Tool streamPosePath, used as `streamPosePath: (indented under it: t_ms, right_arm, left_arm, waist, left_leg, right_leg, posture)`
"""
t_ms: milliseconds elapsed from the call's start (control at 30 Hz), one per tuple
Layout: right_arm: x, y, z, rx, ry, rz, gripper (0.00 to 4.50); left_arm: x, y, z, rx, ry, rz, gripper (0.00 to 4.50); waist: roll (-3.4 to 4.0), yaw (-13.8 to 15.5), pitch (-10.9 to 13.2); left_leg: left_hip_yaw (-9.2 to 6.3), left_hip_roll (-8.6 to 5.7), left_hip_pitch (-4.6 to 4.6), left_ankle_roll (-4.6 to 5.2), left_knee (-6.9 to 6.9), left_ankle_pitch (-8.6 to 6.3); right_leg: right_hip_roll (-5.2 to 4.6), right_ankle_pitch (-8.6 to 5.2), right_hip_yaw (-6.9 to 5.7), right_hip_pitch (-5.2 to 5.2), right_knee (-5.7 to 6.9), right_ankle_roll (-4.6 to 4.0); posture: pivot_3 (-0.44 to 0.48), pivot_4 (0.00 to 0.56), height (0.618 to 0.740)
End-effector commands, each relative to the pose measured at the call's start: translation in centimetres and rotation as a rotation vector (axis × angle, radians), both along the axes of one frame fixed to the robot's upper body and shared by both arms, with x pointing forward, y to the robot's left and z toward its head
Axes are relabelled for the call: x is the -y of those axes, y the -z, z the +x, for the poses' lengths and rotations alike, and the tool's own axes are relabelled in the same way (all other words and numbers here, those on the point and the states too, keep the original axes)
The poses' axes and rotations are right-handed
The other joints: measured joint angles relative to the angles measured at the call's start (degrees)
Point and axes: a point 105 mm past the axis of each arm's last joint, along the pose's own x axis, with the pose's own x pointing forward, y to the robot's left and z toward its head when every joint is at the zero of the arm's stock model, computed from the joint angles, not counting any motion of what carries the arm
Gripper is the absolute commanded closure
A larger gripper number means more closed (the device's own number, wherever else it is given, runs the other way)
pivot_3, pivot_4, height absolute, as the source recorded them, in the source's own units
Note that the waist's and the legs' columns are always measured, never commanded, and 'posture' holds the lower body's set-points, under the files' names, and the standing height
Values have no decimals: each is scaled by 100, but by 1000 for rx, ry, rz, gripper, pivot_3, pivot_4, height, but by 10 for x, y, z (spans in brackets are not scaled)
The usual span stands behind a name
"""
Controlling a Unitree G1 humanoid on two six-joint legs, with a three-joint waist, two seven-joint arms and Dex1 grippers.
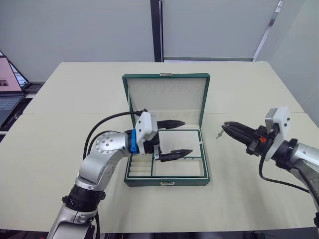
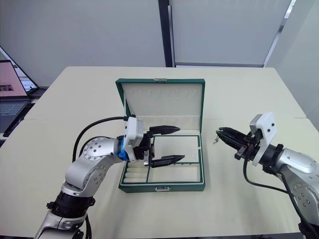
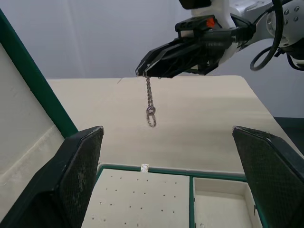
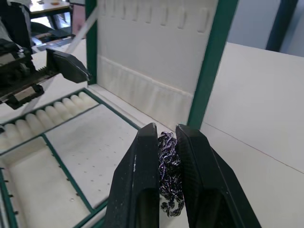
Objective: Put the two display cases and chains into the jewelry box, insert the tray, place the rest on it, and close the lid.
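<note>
Green box: the large dark green rectangular jewelry box (image 1: 167, 180) sits at the table's centre, open toward the robot so both arms can reach in.
Lid: the cream-lined hinged lid (image 1: 167, 97) stands upright on the far side, with its row of small hooks facing the robot; closing is not yet due.
Tray: the shallow green-edged cream tray (image 1: 177, 168), with ribbed ring rolls on its left, appears already seated in the box, so what remains goes on top of it.
Display cases: none visible; judged to lie beneath the tray.
Chain: a thin silver link chain (image 3: 150, 105) hangs from the right gripper's tips, its ring end dangling free above the table, just right of the box.
Right gripper: the right gripper (image 1: 230, 130) is clamped tight on the chain, most of it bunched between the fingers (image 4: 142, 180), and is aimed left toward the box.
Left gripper: the left gripper (image 1: 175, 139) hovers over the tray, spread wide and empty, pointing right toward the chain.
Step in hand: judged to be carrying the chain in over the tray.
Risk: the swinging end may catch the box's right wall.
</note>
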Motion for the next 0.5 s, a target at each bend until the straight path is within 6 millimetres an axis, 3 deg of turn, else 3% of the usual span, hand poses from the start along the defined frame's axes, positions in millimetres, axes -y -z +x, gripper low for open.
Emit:
streamPosePath:
  t_ms: [33,167,500]
  right_arm:
    - [-19,-18,-12,42,-139,-8,4174]
    - [-35,-22,-16,16,-260,6,4174]
    - [-64,5,-15,-38,-479,-48,4174]
  left_arm:
    - [-13,-13,-8,58,-40,-23,0]
    - [-31,-13,-15,69,-125,-57,0]
    - [-62,16,-56,-9,-330,-60,0]
  waist:
    - [0,0,1]
    - [-1,2,1]
    - [3,38,7]
  left_leg:
    - [0,0,0,0,0,0]
    - [-3,1,0,0,0,0]
    - [-11,1,-10,7,-2,-4]
  right_leg:
    - [0,0,0,1,0,0]
    - [0,0,-1,0,-3,0]
    - [-10,0,-1,-7,-10,0]
  posture:
    - [0,150,740]
    - [0,150,740]
    - [0,150,740]
